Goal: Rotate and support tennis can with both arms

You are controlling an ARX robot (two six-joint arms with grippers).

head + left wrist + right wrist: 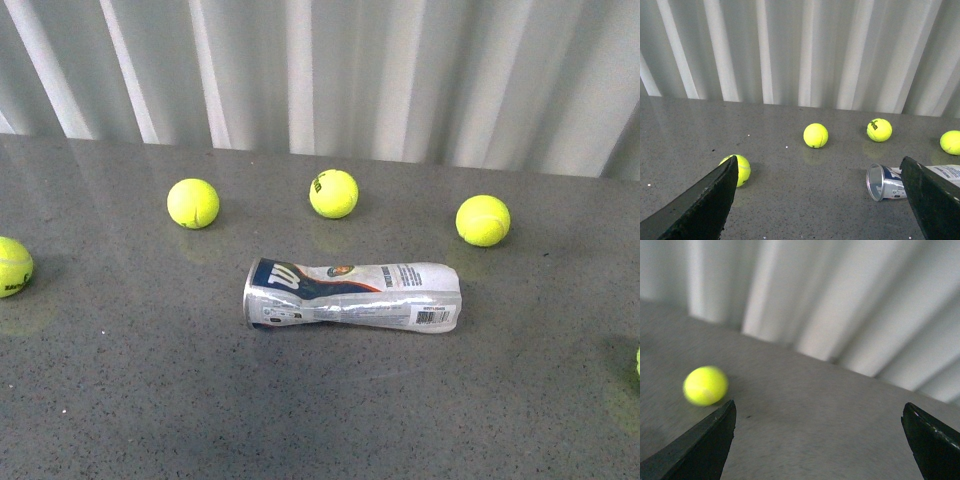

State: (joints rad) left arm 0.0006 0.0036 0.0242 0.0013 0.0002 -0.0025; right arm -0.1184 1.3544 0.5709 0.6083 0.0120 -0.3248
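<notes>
The tennis can lies on its side in the middle of the grey table, its open metal-rimmed mouth to the left and its barcode end to the right. No arm shows in the front view. In the left wrist view the can's open mouth lies just beside one black finger, and my left gripper is open over bare table. My right gripper is open too, with only table between its fingers; the can is out of that view.
Several yellow-green tennis balls lie around the can: one behind it to the left, one behind the middle, one behind to the right, one at the left edge. A corrugated white wall closes the back of the table.
</notes>
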